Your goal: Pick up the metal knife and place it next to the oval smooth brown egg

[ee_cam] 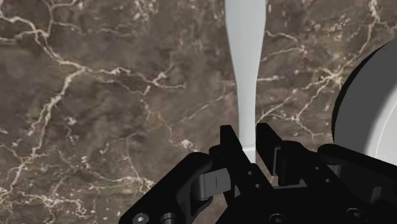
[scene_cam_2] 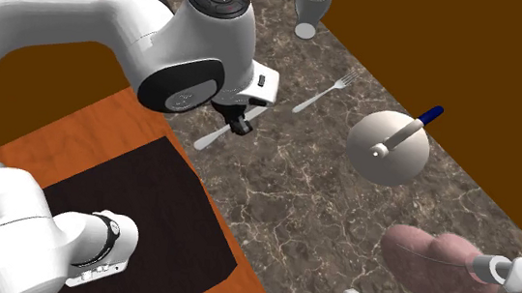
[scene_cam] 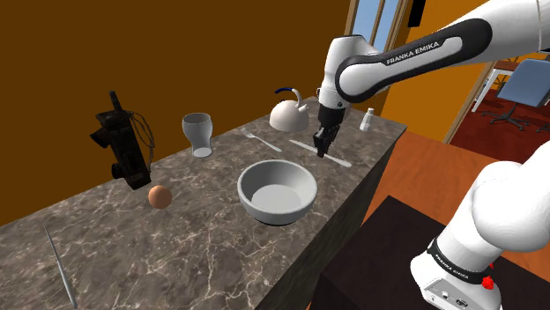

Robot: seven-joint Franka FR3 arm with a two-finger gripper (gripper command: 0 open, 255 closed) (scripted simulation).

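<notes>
Wrist view: tool (ee_cam: 248, 135) sits low over the dark marbled surface (ee_cam: 95, 95) w/ its two fingers narrow, one on each flank of the pale grey knife (ee_cam: 245, 63). They look pressed against its thin end, i.e. clasping it, tho contact isn't fully certain from this angle. Knife's long axis runs straight ahead from btwn the fingers, widening away from the tool, so the jaws cross it at right angles, which suits a grip. Shoulder view: tool (scene_cam: 323, 143) is down at the knife (scene_cam: 339, 160), which seems to lie flat on the surface, not raised yet. Key relation for the coming move: the brown egg (scene_cam: 159, 196) is well apart from the tool, and the grey bowl (scene_cam: 277, 191) stands btwn tool and egg. So the carry probably needs height to clear the bowl's rim, or a path round it. Bare surface just beside the egg, on the side facing the bowl, looks free for the set-down. Containers: bowl is empty; a grey goblet (scene_cam: 197, 134), farther from the tool than the bowl, also looks empty. A white kettle (scene_cam: 288, 114) w/ lid on stands just behind the tool, contents hidden. A fork (scene_cam: 263, 142) lies near the tool, approx. parallel to the knife, and shouldn't be mistaken for it.
</notes>
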